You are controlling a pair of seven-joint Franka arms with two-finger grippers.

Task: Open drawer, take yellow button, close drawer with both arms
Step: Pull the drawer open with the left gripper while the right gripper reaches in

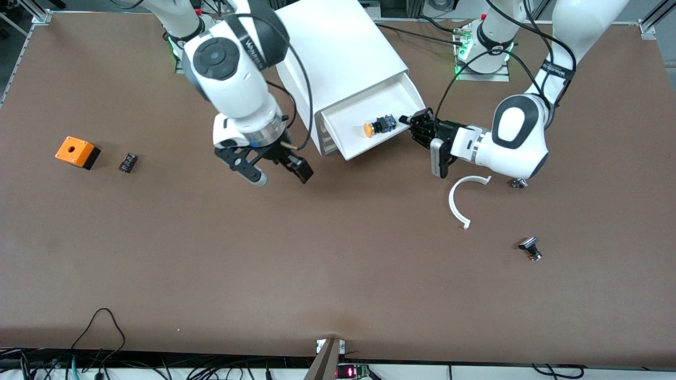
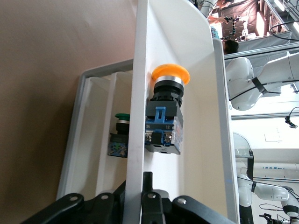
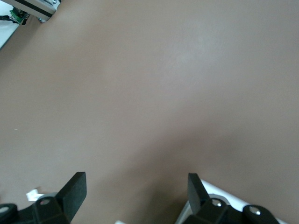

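Top drawer point(image 1: 369, 126) is pulled out, and the button point(image 1: 378, 126) lies inside on its side. Left gripper point(image 1: 417, 125) sits at the drawer's side edge — its fingers are closed on it. Right gripper point(image 1: 280, 170) hangs spread wide over bare table point(image 1: 317, 253) beside the cabinet point(image 1: 343, 63).

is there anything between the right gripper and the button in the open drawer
Nothing visible lies on the button; it sits uncovered in the pulled-out drawer. The open right gripper is over bare table beside the cabinet. The left gripper is at the drawer's edge.
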